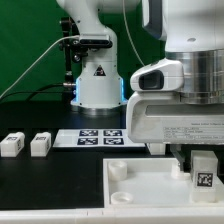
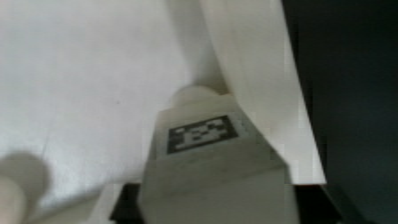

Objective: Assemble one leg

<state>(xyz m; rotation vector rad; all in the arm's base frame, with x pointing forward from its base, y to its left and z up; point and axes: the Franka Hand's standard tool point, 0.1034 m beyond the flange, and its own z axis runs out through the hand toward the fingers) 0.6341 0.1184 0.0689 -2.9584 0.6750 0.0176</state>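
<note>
My gripper [image 1: 203, 162] is closing on a leg [image 1: 203, 178], a small white block with a black-and-white tag facing the camera. The leg stands upright on the large white panel [image 1: 140, 198], near the panel's corner at the exterior view's right. In the wrist view the leg [image 2: 201, 135] runs out from between my dark fingers [image 2: 128, 203], its tip against the panel's [image 2: 89, 90] raised edge. Two more legs [image 1: 12, 144] [image 1: 40, 143] lie on the table at the exterior view's left.
The marker board [image 1: 100, 137] lies behind the panel, in front of the robot base [image 1: 97, 85]. A raised round socket [image 1: 117, 170] stands at the panel's near-left corner. Black table [image 2: 347, 90] shows beyond the panel's edge.
</note>
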